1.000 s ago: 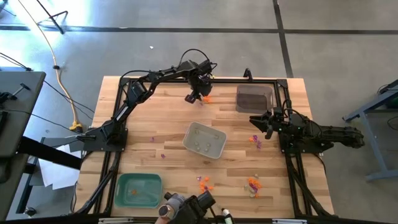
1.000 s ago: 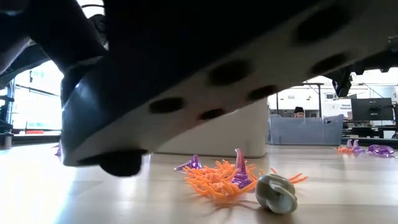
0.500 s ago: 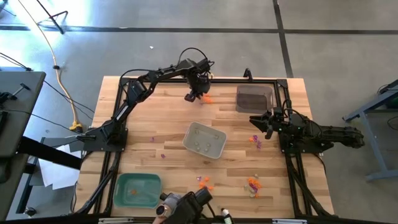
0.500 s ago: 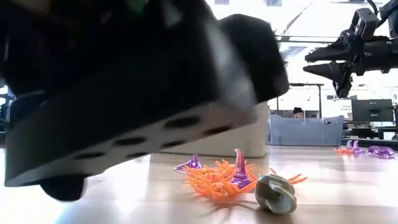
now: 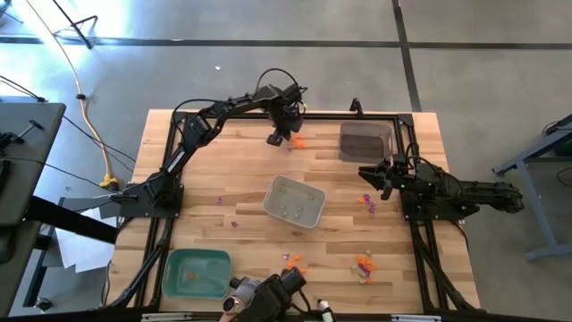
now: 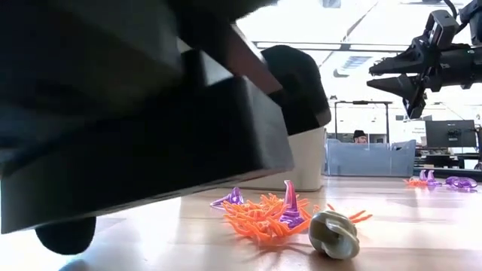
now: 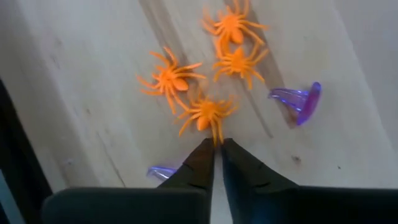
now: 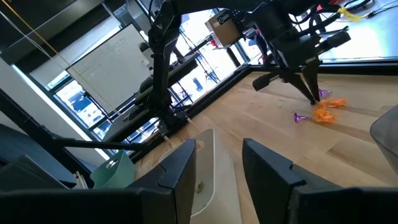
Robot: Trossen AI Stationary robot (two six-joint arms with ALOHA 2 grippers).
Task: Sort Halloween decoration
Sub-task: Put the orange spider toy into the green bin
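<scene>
Pinching spider (image 7: pixel 208 114) leg, left claw (image 7: pixel 217 148)

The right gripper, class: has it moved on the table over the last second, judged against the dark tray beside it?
No. In the high view the right gripper keeps its place below the dark tray.

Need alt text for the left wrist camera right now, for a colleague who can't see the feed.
The left gripper is shut on a leg of an orange spider, one of four clustered on the wooden table. A purple trinket lies beside them, and another sits partly hidden behind the fingers.
</scene>
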